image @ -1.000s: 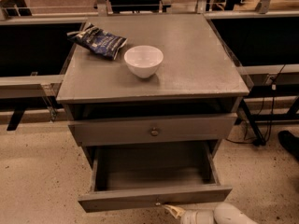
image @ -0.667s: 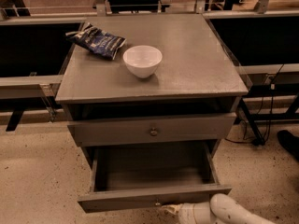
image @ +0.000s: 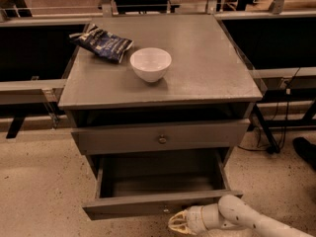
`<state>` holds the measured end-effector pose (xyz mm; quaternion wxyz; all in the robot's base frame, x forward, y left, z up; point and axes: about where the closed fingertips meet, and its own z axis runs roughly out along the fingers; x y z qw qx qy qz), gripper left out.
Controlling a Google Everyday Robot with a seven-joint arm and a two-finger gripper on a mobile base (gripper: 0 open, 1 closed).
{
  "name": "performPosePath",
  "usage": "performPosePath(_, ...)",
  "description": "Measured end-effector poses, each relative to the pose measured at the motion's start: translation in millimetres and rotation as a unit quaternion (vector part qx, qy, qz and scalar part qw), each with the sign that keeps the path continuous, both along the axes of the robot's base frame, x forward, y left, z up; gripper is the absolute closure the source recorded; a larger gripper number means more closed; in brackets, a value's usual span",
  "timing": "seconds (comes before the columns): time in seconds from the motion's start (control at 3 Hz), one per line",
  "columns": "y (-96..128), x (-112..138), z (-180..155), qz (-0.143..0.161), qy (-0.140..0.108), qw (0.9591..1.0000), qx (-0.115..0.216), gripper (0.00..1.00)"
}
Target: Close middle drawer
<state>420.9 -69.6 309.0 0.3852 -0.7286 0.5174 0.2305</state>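
The middle drawer [image: 148,181] of the grey cabinet is pulled far out, showing its deep empty grey box. Its flat front [image: 123,207] faces me near the bottom of the camera view. My gripper [image: 177,223] is at the bottom centre, just below and in front of that front, close to its middle. Its pale fingers are drawn together on nothing and point left. The white forearm [image: 247,218] comes in from the lower right. The knob of the middle drawer is hard to make out, just above the gripper.
The drawer above [image: 162,139], with a round metal knob, stands slightly out. On the cabinet top [image: 207,58] are a white bowl [image: 150,63] and a dark blue snack bag [image: 103,42]. Black table legs and cables stand at the right [image: 269,137]. The floor is speckled beige.
My forearm has swung a little further into view from the lower right. The gripper tip stays by the drawer front, and the drawer has moved slightly inward.
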Motion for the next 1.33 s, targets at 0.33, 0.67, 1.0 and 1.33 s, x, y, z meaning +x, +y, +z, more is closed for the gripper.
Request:
performPosePath(0.33, 1.6, 12.6, 1.2, 0.004, -0.009, 0.9999, -0.005, 1.0)
performPosePath(0.67, 10.0, 41.6, -4.0, 0.019, -0.02, 0.9996, -0.007, 1.0)
performPosePath(1.0, 10.0, 41.6, -4.0, 0.019, -0.02, 0.9996, -0.007, 1.0)
performPosePath(1.33, 22.5, 34.9, -17.7, 0.028, -0.007, 0.9993, 0.022, 1.0)
